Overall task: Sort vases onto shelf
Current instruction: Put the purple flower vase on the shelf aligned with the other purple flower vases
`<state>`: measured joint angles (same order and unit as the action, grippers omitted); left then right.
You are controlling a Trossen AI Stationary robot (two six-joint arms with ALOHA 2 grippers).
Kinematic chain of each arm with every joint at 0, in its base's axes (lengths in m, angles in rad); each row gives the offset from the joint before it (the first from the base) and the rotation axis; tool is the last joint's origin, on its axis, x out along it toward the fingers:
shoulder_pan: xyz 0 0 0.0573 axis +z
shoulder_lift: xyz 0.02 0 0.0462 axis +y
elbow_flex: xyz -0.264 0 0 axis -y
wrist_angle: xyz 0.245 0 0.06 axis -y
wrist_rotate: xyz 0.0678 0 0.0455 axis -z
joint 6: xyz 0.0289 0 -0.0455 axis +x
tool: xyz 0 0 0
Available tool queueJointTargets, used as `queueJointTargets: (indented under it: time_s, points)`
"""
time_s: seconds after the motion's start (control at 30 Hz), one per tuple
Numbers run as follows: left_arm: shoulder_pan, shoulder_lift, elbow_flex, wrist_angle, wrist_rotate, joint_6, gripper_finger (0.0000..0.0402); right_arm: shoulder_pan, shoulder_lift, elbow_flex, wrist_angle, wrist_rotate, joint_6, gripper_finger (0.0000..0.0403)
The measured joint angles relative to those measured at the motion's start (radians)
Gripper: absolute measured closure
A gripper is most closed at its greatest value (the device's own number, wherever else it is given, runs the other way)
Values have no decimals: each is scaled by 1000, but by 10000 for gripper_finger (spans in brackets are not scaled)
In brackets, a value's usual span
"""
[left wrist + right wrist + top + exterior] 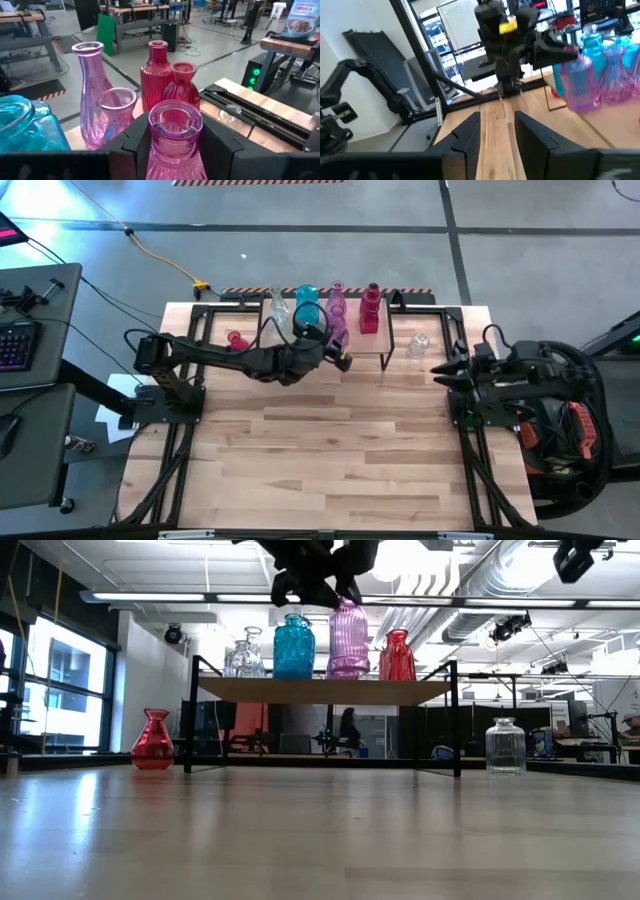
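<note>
My left gripper [318, 585] reaches over the shelf [385, 345] and is shut on a pink-purple ribbed vase [348, 640] near the shelf's front edge. Clear [278, 307], teal [307, 305], pink [337, 302] and red [370, 310] vases stand on the shelf top. A red squat vase [152, 740] stands on the table left of the shelf. A clear jar-shaped vase [505, 746] stands on the table to its right. My right gripper [495, 132] is open, moving near the table's right edge. My left gripper pinches the pink-purple vase by its neck [175, 131], just under the rim, one finger [135, 142] on each side. The fingers come level from the table's near side. The vase stands upright, its base [348, 672] level with the shelf top; whether it rests there I cannot tell.
The shelf's thin black legs [457, 720] stand on the wooden table [330, 450]. Close behind the held vase are a tall pink vase [92, 90], a small pink one [117, 107] and two red ones [157, 75]. The table's near half is bare wood.
</note>
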<state>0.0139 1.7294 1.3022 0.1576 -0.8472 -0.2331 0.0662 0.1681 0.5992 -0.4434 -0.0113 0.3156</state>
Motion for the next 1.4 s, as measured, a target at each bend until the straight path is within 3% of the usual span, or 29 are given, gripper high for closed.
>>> queueJointTargets:
  time_s: [0.57,1.4]
  points:
    - [33,0,0,-31,34,1,280,0,-8,-175,-1,5,135,299]
    - [34,0,0,-33,38,-24,280,0,-6,-182,-46,25,130,299]
